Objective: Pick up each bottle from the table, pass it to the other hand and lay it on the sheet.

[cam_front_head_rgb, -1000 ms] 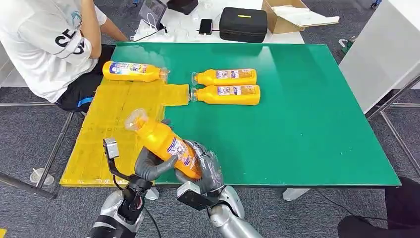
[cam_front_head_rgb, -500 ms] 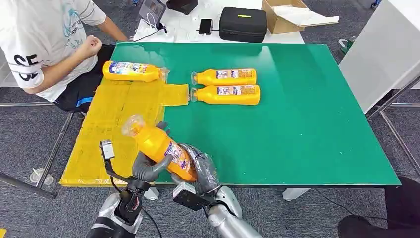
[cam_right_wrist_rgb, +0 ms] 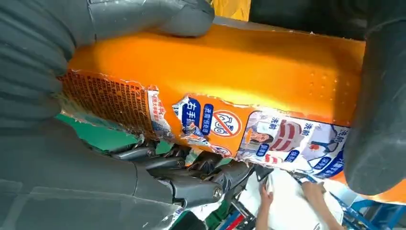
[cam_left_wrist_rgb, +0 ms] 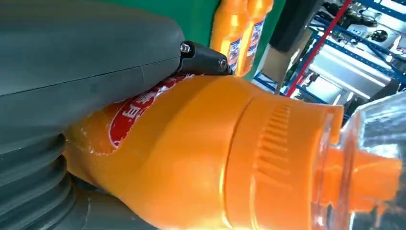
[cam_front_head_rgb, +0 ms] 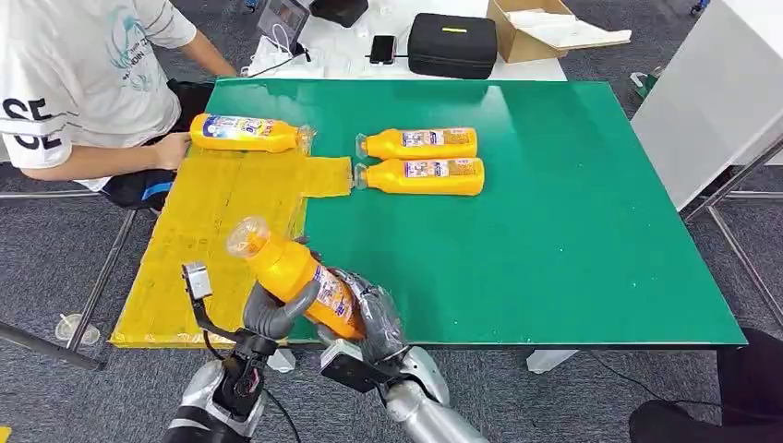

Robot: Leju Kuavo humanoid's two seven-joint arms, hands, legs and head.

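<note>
Held item: orange plastic bottle with clear cap (cam_front_head_rgb: 294, 274), above the table's near-left edge, by the yellow sheet (cam_front_head_rgb: 208, 235).
Left hand (cam_front_head_rgb: 273, 309): fingers wrapped round it.
Right hand (cam_front_head_rgb: 369, 318): clasps its base.
Change: bottle drifted slightly left; person's hand (cam_front_head_rgb: 172, 150) dropped.
Meaning: handover likely mid-way, neither released.

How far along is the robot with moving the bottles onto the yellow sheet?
Done: one bottle lies at the far end of the yellow sheet. In hand: a second bottle is mid-handover near the table's front edge, with both the left hand and the right hand gripping it. Left: two bottles lie side by side on the green table.
</note>
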